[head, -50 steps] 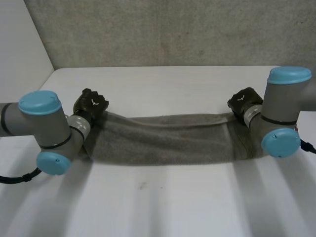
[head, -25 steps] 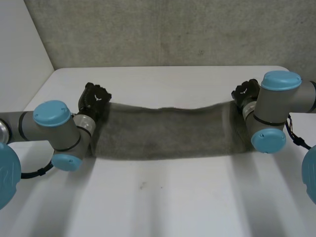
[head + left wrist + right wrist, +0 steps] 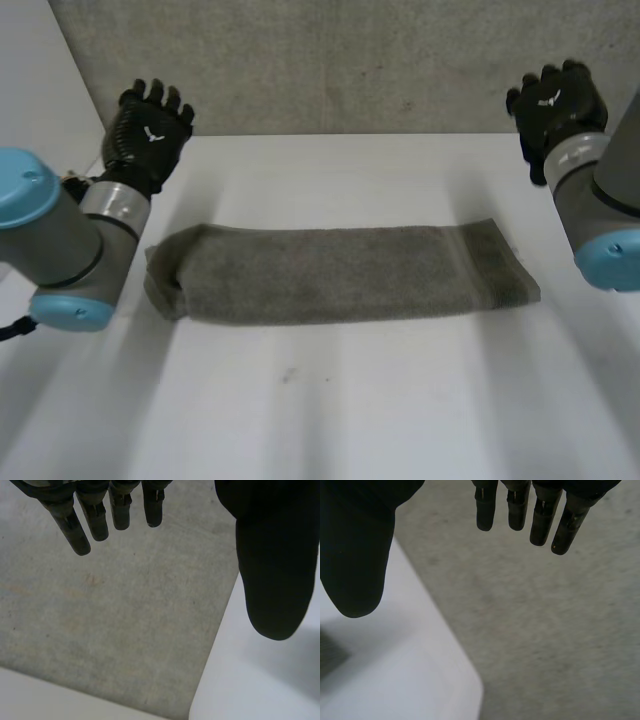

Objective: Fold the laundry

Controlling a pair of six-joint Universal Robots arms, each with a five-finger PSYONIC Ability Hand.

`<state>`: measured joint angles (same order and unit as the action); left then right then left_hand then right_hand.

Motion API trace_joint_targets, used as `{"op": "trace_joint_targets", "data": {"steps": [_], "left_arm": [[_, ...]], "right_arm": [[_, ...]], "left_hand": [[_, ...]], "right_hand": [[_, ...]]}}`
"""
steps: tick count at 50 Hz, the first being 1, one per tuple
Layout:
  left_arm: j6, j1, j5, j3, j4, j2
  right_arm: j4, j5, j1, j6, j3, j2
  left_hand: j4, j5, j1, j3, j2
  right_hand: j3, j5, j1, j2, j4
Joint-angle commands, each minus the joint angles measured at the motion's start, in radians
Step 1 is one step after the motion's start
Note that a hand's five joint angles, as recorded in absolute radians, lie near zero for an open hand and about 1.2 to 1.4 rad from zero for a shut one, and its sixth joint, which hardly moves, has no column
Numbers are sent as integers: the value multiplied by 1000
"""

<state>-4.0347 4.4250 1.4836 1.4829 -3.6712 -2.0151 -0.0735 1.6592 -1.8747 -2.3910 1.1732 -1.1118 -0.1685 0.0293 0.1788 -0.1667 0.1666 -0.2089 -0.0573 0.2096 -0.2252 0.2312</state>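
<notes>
On the left I see my left hand (image 3: 150, 130) hovering over the bench's (image 3: 330, 410) far left corner, in front of the grey wall (image 3: 340, 60). In its wrist view the fingers (image 3: 97, 522) are straight and spread from the thumb, holding nothing. The grey towel (image 3: 340, 275) lies folded in a long band across the middle of the bench, running left to right. Its left end is bunched and it is well apart from both hands. On the right, my right hand (image 3: 556, 100) hovers over the far right corner. Its fingers (image 3: 517, 507) are likewise straight and empty.
</notes>
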Motion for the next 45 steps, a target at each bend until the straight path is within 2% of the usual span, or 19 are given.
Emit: {"op": "trace_joint_targets", "data": {"steps": [1, 2, 4, 5, 6, 7, 9, 10, 12, 15, 19, 21, 33, 34, 35, 37, 38, 40, 45], "left_arm": [[136, 80, 0, 170, 13, 101], [137, 80, 0, 171, 13, 101], [265, 94, 0, 220, 31, 131], [266, 94, 0, 220, 31, 131], [329, 102, 0, 241, 51, 139], [330, 102, 0, 241, 51, 139], [442, 115, 0, 270, 104, 141], [442, 116, 0, 270, 105, 141], [528, 122, 0, 289, 170, 141], [581, 123, -3, 300, 212, 141], [602, 123, -3, 318, 217, 139], [603, 123, -2, 330, 207, 134], [603, 122, -2, 341, 191, 128], [603, 122, -2, 343, 191, 130], [603, 122, -2, 343, 191, 130], [603, 119, -2, 347, 191, 130], [603, 119, -2, 347, 191, 130], [605, 114, -2, 349, 191, 133], [605, 102, -3, 362, 191, 136]], "right_arm": [[208, -67, 31, -101, 137, -43], [208, -67, 31, -102, 137, -43], [257, -120, 64, -172, 172, -43], [258, -121, 65, -172, 172, -43], [262, -159, 83, -200, 196, -43], [262, -201, 103, -218, 224, -43], [259, -240, 124, -232, 256, -43], [259, -240, 124, -232, 256, -43], [226, -298, 158, -238, 310, -43], [149, -317, 187, -243, 359, -33], [44, -326, 200, -241, 405, -6], [-47, -331, 206, -231, 434, 30], [-109, -329, 213, -221, 424, 98], [-120, -329, 213, -220, 422, 107], [-120, -329, 213, -220, 422, 107], [-147, -331, 213, -195, 422, 121], [-147, -331, 213, -195, 422, 121], [-161, -319, 213, -148, 421, 138], [-161, -308, 226, -76, 424, 138]], "left_hand": [[-6, -29, -4, -8, 8], [-6, -29, -4, -8, 8], [-10, -26, -1, -12, 12], [-10, -26, -1, -12, 12], [-13, -23, 2, -14, 15], [-13, -23, 2, -14, 15], [-13, -23, 2, -14, 15], [-13, -23, 2, -14, 15], [-13, -23, 2, -14, 15], [-10, -26, -1, -12, 12], [-10, -26, -1, -12, 12], [-10, -26, -1, -12, 12], [-7, -29, -3, -9, 9], [-6, -29, -4, -8, 8], [-6, -29, -4, -8, 8], [-6, -29, -4, -8, 8], [-6, -29, -4, -8, 8], [-6, -29, -4, -8, 8], [-6, -29, -4, -8, 8]], "right_hand": [[34, 57, -35, 51, -57], [34, 57, -35, 51, -57], [34, 57, -35, 51, -57], [34, 57, -35, 51, -57], [34, 57, -35, 51, -57], [34, 57, -35, 51, -57], [4, 27, -5, 20, -26], [4, 26, -4, 20, -26], [-8, 15, 7, 8, -14], [-23, 0, 22, -7, 0], [-67, -44, 66, -51, 45], [-178, -155, 177, -162, 156], [-484, -461, 483, -468, 461], [-600, -577, 599, -584, 578], [-601, -578, 601, -585, 579], [-879, -856, 878, -862, 856], [-880, -857, 879, -864, 858], [-1186, -1163, 1185, -1170, 1164], [-1187, -1164, 1187, -1171, 1165]]}}
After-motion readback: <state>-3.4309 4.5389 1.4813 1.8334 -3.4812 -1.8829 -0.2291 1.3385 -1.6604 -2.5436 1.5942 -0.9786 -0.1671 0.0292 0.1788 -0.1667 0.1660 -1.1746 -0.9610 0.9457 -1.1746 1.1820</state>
